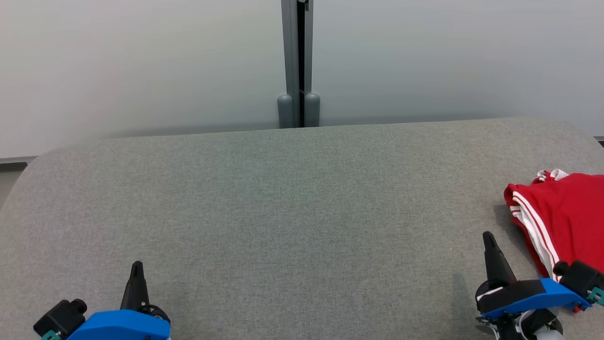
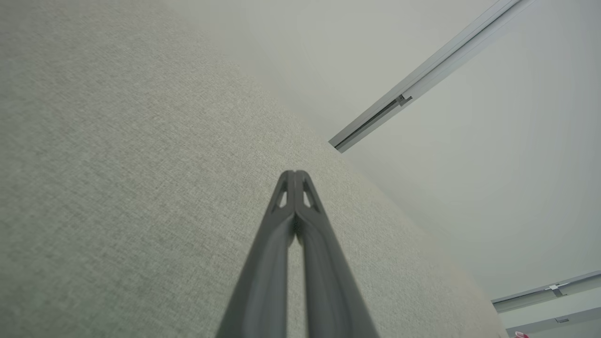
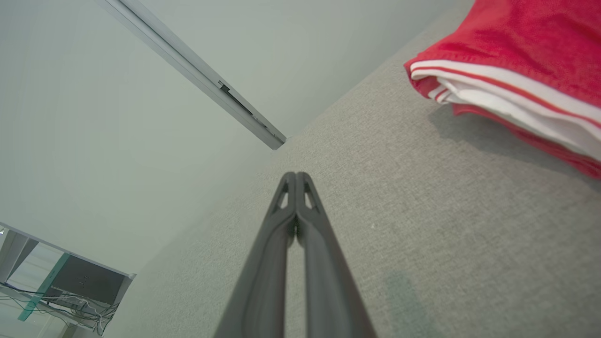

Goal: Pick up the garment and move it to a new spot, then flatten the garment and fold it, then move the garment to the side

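A red garment [image 1: 564, 217] with white side stripes lies folded at the right edge of the grey felt table [image 1: 292, 203]; the right wrist view has the garment [image 3: 512, 61] at its upper right. My right gripper [image 1: 487, 235] is shut with nothing in it, a short way left of the garment's near corner. In the right wrist view its tips [image 3: 296, 175] meet over bare felt. At the lower left, my left gripper [image 1: 137, 264] is shut and holds nothing, far from the garment. The left wrist view has its tips [image 2: 295, 173] pressed together above the felt.
A pale partition wall with a grey vertical post [image 1: 298, 66] stands behind the table's far edge. A shelf with cables [image 3: 70, 286] appears at the lower left of the right wrist view. Bare felt stretches between the two grippers.
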